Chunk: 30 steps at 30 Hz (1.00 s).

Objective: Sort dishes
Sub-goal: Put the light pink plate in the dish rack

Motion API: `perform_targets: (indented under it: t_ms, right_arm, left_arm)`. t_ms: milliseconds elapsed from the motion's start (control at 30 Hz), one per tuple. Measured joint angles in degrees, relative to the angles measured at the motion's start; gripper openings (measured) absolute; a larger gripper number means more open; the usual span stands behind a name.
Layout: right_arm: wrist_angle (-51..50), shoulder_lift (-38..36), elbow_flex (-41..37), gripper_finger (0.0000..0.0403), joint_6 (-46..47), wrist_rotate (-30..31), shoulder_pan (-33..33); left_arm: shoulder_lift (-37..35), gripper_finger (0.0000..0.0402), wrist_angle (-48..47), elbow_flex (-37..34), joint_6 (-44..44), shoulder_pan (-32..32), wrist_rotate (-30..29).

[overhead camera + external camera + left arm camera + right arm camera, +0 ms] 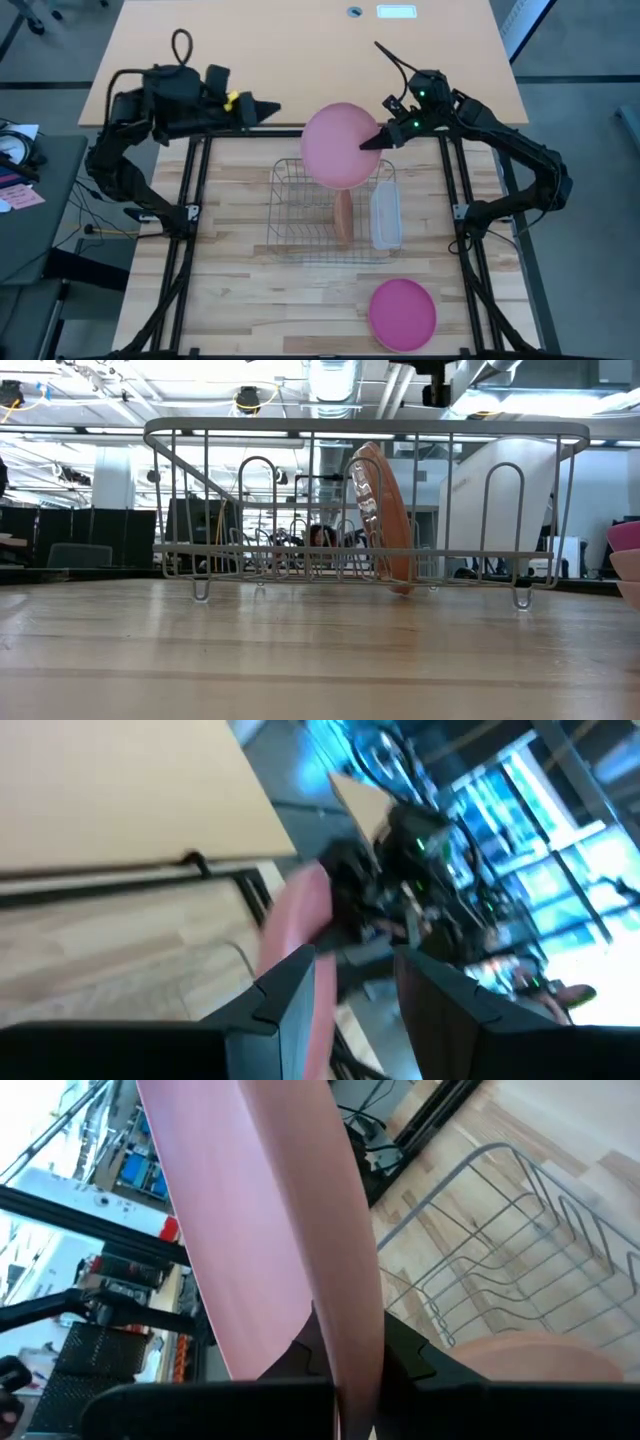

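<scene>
Nearest to us on the wooden table (pixel 240 300), toward the right, we see a bright magenta plate (pixel 403 313) lying flat and well apart from the rest. Farther in, at the table's middle, stands the wire rack (pixel 300 215). A salmon-orange plate (pixel 344 216) stands on edge in the rack's right half, leaning a little in the low view. At the right end of the rack stands a translucent tub (pixel 386 214).

Above the rack's far side we find a pale pink plate (pixel 340 145) held up in the air. The right gripper (pixel 372 141) has its fingers pinched on this plate's right edge; the right wrist view shows the rim clamped between them.

At the far left, the left gripper (pixel 270 107) hovers beyond the rack's far-left corner, pointing toward the pale pink plate. Its fingers (pixel 290 995) stand somewhat apart, holding nothing.
</scene>
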Motion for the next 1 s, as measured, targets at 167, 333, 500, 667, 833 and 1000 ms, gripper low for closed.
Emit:
perform_targets:
  t_ms: [167,333,500,667,833,1000]
  right_arm:
    - [5.75,0.00,0.00,0.0025,3.80,0.00,1.01]
    - [14.27,0.00,0.01,0.0025,9.24,0.16,1.38]
    - [24.33,0.00,0.02,0.0025,16.29,0.38,0.51]
    - [37.58,0.00,0.02,0.0025,25.05,3.92,0.11]
    - [51.89,-0.02,0.11,0.0025,33.11,12.85,0.11]
    - [55.26,-0.02,0.11,0.0025,38.29,20.61,0.09]
  left_arm:
    - [-0.70,0.0136,-4.79,0.00,-1.26,1.31,1.17]
    - [-1.11,0.0136,-3.36,-0.02,0.76,3.89,1.91]
    - [-1.82,0.0136,12.82,0.02,13.49,3.43,-0.31]
    - [-1.14,0.0136,26.94,0.02,27.35,0.69,-4.59]
    - [0.31,0.0136,30.28,-0.13,32.18,-1.13,-7.09]
    - [4.01,0.0136,33.09,-0.22,32.39,-1.65,-8.75]
